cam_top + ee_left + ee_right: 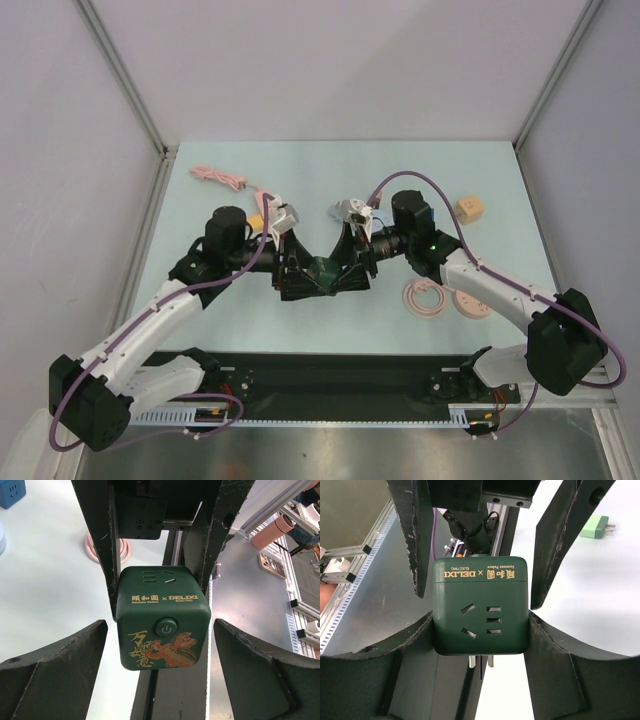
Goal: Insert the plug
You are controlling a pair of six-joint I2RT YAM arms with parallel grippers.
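Note:
A dark green cube socket (325,268) with a gold dragon print hangs above the table's middle, between both arms. My right gripper (480,616) is shut on it, one finger pressed on each side; its socket face (480,610) looks at the right wrist camera and metal prongs (481,661) stick out below. My left gripper (160,624) is open, its fingers (65,665) wide apart on either side of the cube (162,625) without touching it. A light green plug (596,527) lies on the table beyond.
A pink cable (220,178) lies at the back left. A beige cube (469,207) sits at the back right. Pink rings (427,298) and a pink disc (472,303) lie right of centre. A blue socket cube (11,491) shows in the left wrist view.

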